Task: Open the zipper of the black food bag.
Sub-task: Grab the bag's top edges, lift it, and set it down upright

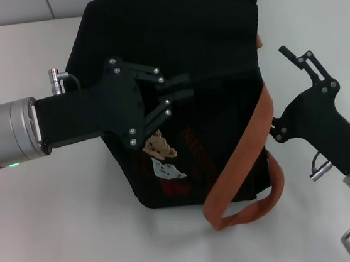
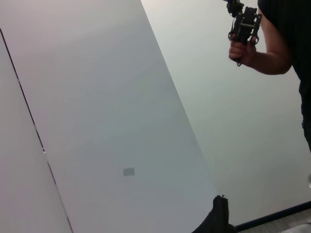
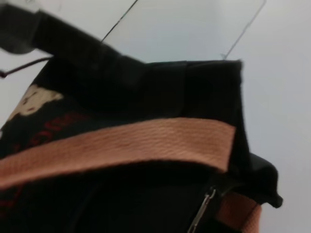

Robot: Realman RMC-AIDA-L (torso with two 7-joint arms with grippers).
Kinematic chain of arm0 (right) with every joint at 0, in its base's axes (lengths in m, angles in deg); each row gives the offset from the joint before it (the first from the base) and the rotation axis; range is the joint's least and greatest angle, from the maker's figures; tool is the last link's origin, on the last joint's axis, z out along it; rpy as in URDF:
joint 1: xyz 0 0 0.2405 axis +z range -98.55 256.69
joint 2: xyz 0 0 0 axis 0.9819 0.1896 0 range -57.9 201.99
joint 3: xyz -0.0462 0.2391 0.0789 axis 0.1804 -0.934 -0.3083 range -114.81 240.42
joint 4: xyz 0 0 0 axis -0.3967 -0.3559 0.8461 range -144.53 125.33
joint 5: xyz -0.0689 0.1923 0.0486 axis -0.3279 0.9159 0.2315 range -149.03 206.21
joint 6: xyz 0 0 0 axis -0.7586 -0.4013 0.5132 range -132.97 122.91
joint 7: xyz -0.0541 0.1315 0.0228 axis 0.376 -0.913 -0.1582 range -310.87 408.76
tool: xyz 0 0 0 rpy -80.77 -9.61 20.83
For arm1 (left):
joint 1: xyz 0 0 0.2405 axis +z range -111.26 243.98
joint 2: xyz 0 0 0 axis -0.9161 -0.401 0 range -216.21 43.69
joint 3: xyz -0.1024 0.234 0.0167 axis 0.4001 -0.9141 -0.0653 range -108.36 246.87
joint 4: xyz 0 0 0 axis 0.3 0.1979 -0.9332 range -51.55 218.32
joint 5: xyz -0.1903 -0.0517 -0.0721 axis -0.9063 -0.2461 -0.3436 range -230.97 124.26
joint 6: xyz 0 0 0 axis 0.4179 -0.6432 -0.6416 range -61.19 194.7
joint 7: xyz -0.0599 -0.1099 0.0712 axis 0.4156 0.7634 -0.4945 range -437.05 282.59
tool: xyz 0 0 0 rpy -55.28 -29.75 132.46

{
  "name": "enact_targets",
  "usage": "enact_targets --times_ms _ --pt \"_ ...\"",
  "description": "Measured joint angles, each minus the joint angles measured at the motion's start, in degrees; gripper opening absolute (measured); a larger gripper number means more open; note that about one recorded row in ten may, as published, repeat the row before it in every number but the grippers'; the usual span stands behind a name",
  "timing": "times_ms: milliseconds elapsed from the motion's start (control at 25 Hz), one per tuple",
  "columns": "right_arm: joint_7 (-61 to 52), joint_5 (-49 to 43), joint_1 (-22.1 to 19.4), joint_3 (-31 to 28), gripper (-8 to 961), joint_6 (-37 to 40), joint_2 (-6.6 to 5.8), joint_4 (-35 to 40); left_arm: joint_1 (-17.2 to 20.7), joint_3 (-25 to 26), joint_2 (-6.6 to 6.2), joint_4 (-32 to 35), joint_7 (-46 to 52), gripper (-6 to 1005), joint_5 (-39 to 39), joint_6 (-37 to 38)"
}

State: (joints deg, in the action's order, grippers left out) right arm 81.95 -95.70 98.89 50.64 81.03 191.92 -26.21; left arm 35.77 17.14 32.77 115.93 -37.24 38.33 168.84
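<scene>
The black food bag (image 1: 170, 36) lies on its side on the white table, with its bear patches (image 1: 162, 154) and red print facing up. My left gripper (image 1: 178, 87) reaches in from the left and hovers over the bag's upper face with its fingers drawn close together; I cannot make out any fabric between them. My right gripper (image 1: 278, 94) stands open just beyond the bag's right edge, next to the orange-brown strap (image 1: 252, 141). The right wrist view shows the strap (image 3: 121, 145) across the bag (image 3: 146, 87) and the zipper's small silver pull (image 3: 206, 203) just below it.
The white table (image 1: 60, 232) stretches out on all sides of the bag, and its back edge meets a grey wall (image 1: 9, 11). The strap loops onto the table at the bag's front right corner (image 1: 247, 211). The left wrist view shows a person's hand holding a black device (image 2: 245, 29).
</scene>
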Motion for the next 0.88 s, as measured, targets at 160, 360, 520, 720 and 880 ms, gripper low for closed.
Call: enact_targets --times_ms 160,360,520,720,880 --pt "3.4 0.3 0.0 0.0 830 -0.4 0.0 -1.2 0.0 0.0 -0.02 -0.1 0.0 113 0.0 0.0" --pt "5.8 0.3 0.0 0.0 831 0.0 0.0 -2.4 -0.2 0.0 -0.03 -0.4 0.0 117 -0.1 0.0" --pt "5.9 0.3 0.1 0.0 829 0.4 0.0 -2.9 -0.2 0.0 0.04 -0.5 0.0 120 -0.1 0.0" --pt "5.4 0.3 0.1 0.0 818 2.3 0.0 -3.3 -0.2 0.0 0.06 -0.8 0.0 124 -0.2 -0.1" --pt "5.2 0.4 0.1 0.0 810 2.5 0.0 -3.3 -0.2 0.0 0.07 -1.4 -0.5 127 -0.2 -0.3"
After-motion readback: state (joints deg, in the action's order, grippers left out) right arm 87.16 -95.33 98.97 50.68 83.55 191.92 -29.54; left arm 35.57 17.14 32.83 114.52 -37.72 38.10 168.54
